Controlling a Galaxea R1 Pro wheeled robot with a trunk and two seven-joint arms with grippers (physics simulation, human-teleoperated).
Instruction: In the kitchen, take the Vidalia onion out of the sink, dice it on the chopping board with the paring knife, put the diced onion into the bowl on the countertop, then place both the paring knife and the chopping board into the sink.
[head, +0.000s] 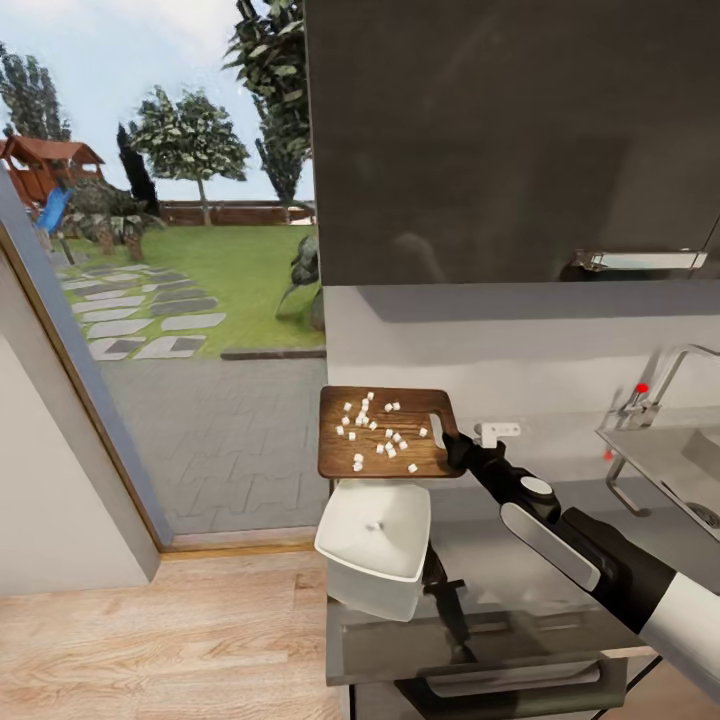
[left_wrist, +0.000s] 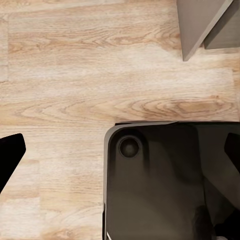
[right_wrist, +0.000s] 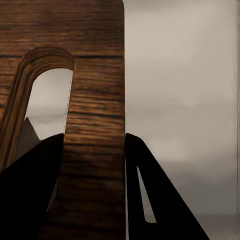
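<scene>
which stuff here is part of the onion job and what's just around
Part of the job:
chopping board, gripped at its slot end by the right gripper
diced onion on the board
bowl
paring knife
countertop

Just around:
sink
wall cabinet
garden
wooden floor

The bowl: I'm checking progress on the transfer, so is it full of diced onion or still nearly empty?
Nearly empty. The bowl shows at most one pale bit inside, while the diced onion lies scattered on the chopping board.
</scene>
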